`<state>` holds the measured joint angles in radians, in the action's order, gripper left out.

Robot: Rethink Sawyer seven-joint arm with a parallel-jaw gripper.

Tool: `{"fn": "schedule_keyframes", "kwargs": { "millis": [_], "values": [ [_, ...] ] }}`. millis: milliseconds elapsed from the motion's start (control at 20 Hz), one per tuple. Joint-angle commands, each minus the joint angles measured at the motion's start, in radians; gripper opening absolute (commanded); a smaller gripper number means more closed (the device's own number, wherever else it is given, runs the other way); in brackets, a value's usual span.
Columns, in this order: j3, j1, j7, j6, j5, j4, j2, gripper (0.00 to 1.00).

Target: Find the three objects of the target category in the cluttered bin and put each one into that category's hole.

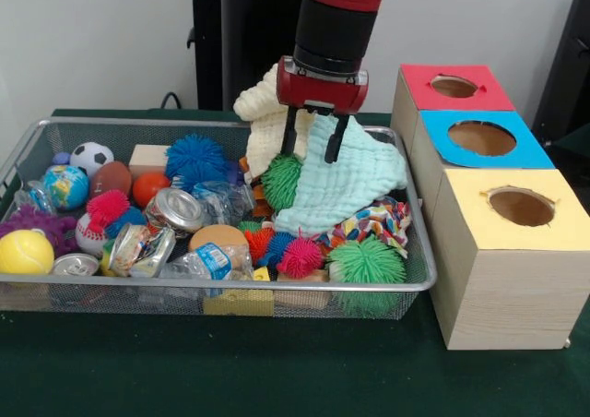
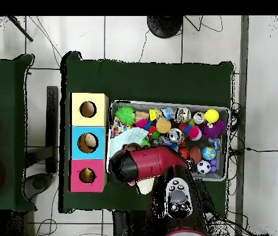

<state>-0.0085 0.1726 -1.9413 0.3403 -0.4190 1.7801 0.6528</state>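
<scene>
The wire mesh bin (image 1: 184, 285) holds several balls, crushed cans, plastic bottles, spiky toys and cloths. My gripper (image 1: 314, 143) hangs over the bin's right half, near its far rim. Its fingers are open around the top of a mint-green cloth (image 1: 346, 177), which drapes down onto the clutter. A cream cloth (image 1: 262, 114) lies bunched just behind and left of the gripper. In the overhead view my arm (image 2: 146, 165) covers the gripper; the mint-green cloth (image 2: 118, 143) shows at the bin's (image 2: 228, 142) left end.
Three wooden boxes with round holes stand right of the bin: red top (image 1: 419, 87) farthest, blue top (image 1: 441, 149), yellow top (image 1: 475, 225) nearest. A multicoloured spotted cloth (image 1: 373, 223) and a green spiky ball (image 1: 367, 263) lie below the mint-green cloth.
</scene>
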Motion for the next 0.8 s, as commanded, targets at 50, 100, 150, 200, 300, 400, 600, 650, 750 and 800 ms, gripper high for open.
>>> {"fn": "schedule_keyframes", "kwargs": {
  "millis": [50,100,150,200,300,400,600,650,750,800],
  "values": [
    [0.050,-0.011,0.027,0.135,-0.034,-0.072,-0.091,1.00],
    [0.061,-0.003,0.033,0.152,-0.023,-0.059,-0.098,1.00],
    [0.069,0.002,0.029,0.149,-0.016,-0.043,-0.103,1.00],
    [0.078,0.009,0.027,0.155,-0.006,-0.027,-0.109,1.00],
    [0.096,0.021,0.024,0.155,0.006,-0.006,-0.121,1.00],
    [0.106,0.031,0.026,0.163,0.013,-0.004,-0.139,1.00],
    [0.106,0.034,0.015,0.138,0.004,-0.010,-0.158,1.00],
    [0.099,0.030,0.007,0.133,0.001,-0.016,-0.163,1.00],
    [0.085,0.023,-0.002,0.124,-0.007,-0.025,-0.171,1.00],
    [0.078,0.020,-0.005,0.119,-0.011,-0.029,-0.174,1.00]
  ]
}}
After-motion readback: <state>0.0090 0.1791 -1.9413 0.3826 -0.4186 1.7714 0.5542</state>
